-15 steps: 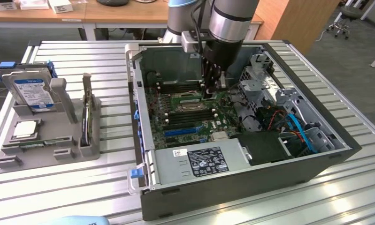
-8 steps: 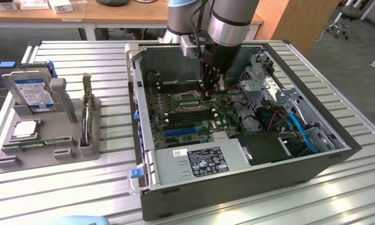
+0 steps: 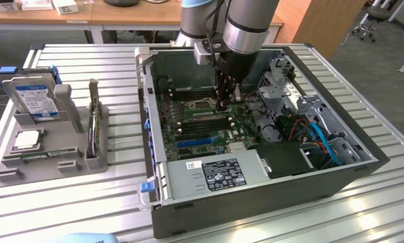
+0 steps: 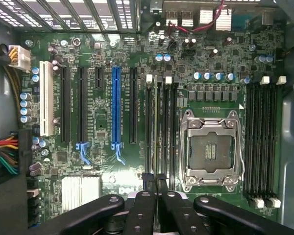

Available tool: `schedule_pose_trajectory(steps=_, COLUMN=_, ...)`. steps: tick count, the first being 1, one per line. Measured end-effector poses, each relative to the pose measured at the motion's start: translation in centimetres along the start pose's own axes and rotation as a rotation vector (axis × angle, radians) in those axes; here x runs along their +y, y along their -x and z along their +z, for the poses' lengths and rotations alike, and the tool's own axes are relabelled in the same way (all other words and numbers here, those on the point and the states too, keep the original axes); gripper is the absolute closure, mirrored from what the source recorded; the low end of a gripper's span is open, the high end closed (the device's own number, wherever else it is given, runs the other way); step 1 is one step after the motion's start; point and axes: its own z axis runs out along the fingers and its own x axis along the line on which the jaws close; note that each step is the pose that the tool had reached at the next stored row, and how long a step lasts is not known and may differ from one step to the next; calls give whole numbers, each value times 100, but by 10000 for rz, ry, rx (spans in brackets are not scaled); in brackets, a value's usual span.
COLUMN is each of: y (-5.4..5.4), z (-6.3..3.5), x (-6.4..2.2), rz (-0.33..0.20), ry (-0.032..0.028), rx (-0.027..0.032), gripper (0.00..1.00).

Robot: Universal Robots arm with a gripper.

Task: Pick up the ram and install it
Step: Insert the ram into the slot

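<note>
Exterior view: the arm reaches down into an open computer case (image 3: 256, 202) that lies on its side on the slatted table (image 3: 66, 202). The claw (image 3: 223, 107) stands low over the motherboard (image 3: 188, 129), just beside the processor socket (image 3: 200, 105).

Wrist view: the claw (image 4: 154, 182) is clenched, its two fingertips (image 4: 162, 188) drawn close on a thin part. That part reads as the ram (image 4: 156, 127), seen edge-on as a narrow pale line. It runs away from the fingertips along the bank of memory slots between the processor socket (image 4: 210, 149) and the blue expansion slot (image 4: 116, 107). The ram lines up with one slot of that bank. Whether it is seated there or held just above cannot be told. The socket is open, with no chip in it.

Exterior view's left: a grey holder (image 3: 70, 129) sits on the table, well apart from the case. A hard drive (image 3: 33, 98) with a blue label stands upright in it.
</note>
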Motion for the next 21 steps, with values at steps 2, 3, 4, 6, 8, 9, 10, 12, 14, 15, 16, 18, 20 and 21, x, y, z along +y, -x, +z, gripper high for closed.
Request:
schedule_pose_trajectory(steps=2, y=0, z=18, x=0, rz=-1, ry=0, rx=1, gripper=88)
schedule_pose_trajectory(steps=3, y=0, z=26, x=1, rz=0, ry=0, rx=0, gripper=88)
schedule_pose_trajectory(steps=4, y=0, z=34, x=0, rz=0, ry=0, rx=1, gripper=88)
schedule_pose_trajectory(steps=6, y=-1, z=51, x=0, rz=0, ry=0, rx=0, gripper=88)
schedule_pose_trajectory(steps=8, y=-1, z=70, x=0, rz=0, ry=0, rx=1, gripper=88)
schedule_pose_trajectory(steps=9, y=-1, z=79, x=0, rz=0, ry=0, rx=1, gripper=88)
schedule_pose_trajectory(steps=10, y=-1, z=88, x=0, rz=0, ry=0, rx=2, gripper=88)
schedule_pose_trajectory(steps=12, y=-1, z=107, x=0, rz=0, ry=0, rx=1, gripper=88)
schedule_pose_trajectory(steps=14, y=-1, z=122, x=-1, rz=0, ry=0, rx=1, gripper=88)
schedule_pose_trajectory(steps=15, y=-2, z=129, x=-1, rz=0, ry=0, rx=2, gripper=88)
schedule_pose_trajectory(steps=16, y=-2, z=136, x=0, rz=0, ry=0, rx=1, gripper=88)
schedule_pose_trajectory(steps=18, y=-2, z=150, x=0, rz=0, ry=0, rx=2, gripper=88)
schedule_pose_trajectory(steps=20, y=-2, z=162, x=0, rz=0, ry=0, rx=2, gripper=88)
schedule_pose_trajectory(steps=21, y=-2, z=164, x=0, rz=0, ry=1, rx=3, gripper=88)
